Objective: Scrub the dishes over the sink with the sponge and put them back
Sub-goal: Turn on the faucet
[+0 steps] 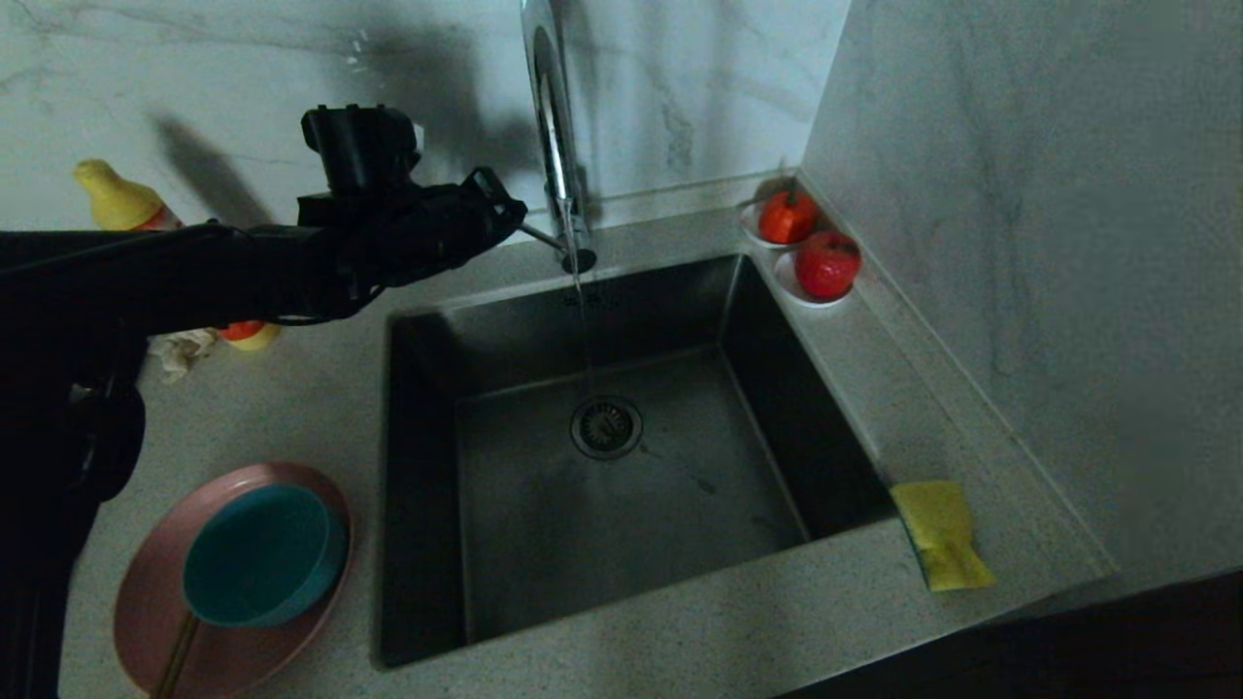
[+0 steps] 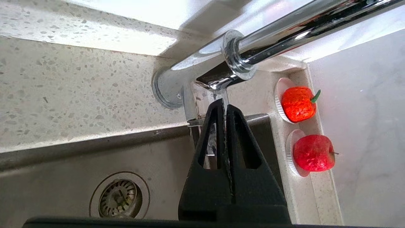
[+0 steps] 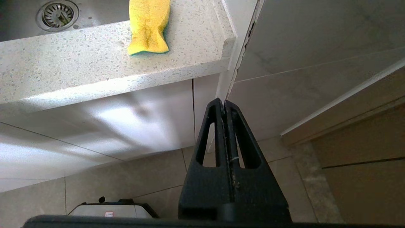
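Both grippers pressed together, left gripper (image 2: pixel 225 106) at faucet (image 1: pixel 554 126) base, right gripper (image 3: pixel 224 103) above worktop height.
Sponge (image 1: pixel 940 534) lengthwise along sink's (image 1: pixel 427 408) right rim; chopsticks (image 1: pixel 177 655) cut off under bowl (image 1: pixel 262 553).

The sink (image 1: pixel 621 456) is set into the counter (image 1: pixel 291 398), its drain strainer (image 1: pixel 606 425) in the middle of the floor. Behind its back rim stands the faucet (image 1: pixel 558 146), spout over the basin. Left of the sink lies the plate (image 1: pixel 155 602) with the bowl (image 1: pixel 262 553) on it — what looks like chopsticks (image 1: pixel 175 660) lean on its near edge. The sponge (image 1: pixel 940 534) lies at the sink's near right corner. Two saucers with fruit (image 1: pixel 806 248) sit at the far right corner; a bottle (image 1: pixel 121 199) stands far left. The left gripper (image 2: pixel 225 106) is just beside the faucet's lever — the right gripper (image 3: pixel 224 106) hangs in front of the counter's edge.
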`<state>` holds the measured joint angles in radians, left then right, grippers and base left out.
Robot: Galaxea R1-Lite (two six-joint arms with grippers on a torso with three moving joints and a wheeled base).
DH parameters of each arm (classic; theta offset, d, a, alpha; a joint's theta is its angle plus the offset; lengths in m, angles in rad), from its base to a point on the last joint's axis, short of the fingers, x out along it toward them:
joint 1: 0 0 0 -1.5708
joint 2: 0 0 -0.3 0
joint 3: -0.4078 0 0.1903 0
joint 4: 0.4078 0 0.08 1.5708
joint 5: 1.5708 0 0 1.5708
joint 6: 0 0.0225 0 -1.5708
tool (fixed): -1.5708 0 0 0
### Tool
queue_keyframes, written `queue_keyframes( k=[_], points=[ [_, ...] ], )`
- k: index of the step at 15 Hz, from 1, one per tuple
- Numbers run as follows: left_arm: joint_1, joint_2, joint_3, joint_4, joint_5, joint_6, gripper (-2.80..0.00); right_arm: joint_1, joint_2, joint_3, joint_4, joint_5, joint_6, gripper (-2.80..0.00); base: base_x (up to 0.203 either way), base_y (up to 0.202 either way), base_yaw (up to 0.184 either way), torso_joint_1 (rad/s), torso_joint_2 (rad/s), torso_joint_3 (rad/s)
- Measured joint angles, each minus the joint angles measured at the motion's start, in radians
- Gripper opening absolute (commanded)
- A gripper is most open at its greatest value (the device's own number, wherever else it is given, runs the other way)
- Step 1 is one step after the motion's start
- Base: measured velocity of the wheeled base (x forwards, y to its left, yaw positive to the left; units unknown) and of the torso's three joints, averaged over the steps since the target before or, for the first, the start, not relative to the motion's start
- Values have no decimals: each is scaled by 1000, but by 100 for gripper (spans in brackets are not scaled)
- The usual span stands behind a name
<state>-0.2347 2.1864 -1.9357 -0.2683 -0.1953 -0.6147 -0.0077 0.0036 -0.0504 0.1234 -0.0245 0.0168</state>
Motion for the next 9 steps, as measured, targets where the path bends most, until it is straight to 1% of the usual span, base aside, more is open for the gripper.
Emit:
queue_keyframes(
  k=[4, 9],
  points=[
    [-2, 7, 1, 1, 1, -4, -280, 0, 0, 0, 0, 0, 0, -280, 0, 0, 0, 0, 0, 0],
    [-23, 14, 4, 9, 11, -6, -280, 0, 0, 0, 0, 0, 0, -280, 0, 0, 0, 0, 0, 0]
  ],
)
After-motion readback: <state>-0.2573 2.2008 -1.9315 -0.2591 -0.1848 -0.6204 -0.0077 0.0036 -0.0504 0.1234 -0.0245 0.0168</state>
